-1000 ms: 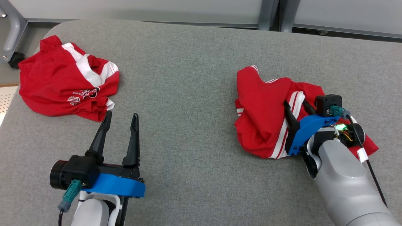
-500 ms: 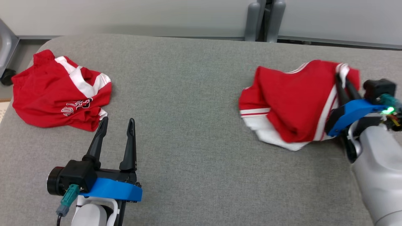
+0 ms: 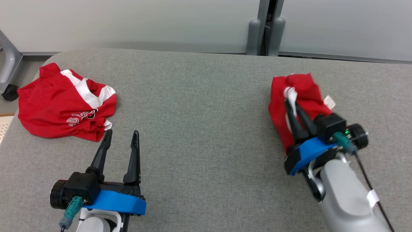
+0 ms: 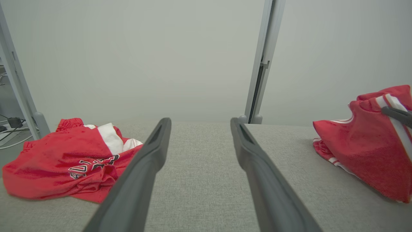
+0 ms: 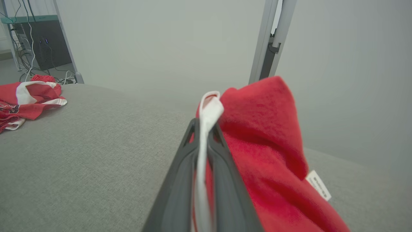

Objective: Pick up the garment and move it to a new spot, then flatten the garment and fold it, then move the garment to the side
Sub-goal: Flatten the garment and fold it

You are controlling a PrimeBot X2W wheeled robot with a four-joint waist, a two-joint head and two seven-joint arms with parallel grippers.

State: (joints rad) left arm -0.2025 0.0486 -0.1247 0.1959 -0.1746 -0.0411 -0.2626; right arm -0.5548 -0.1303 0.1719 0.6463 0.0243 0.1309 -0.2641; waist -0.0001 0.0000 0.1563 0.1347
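Shows right gripper [image 3: 291, 104] pinched shut on white trim of the garment [image 3: 302, 93], fingers apart a second ago. Finds it hoisted and bunched at the right, no longer spread on the table [image 3: 199, 135]. Means pickup done, relocation next. Leaves left gripper [image 3: 122, 132] wide open, empty, near left.

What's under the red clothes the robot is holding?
The grey table lies all around the red garment, which the right gripper pinches by its white band. The cloth's lower folds reach down to the table, so the spot right beneath is covered.
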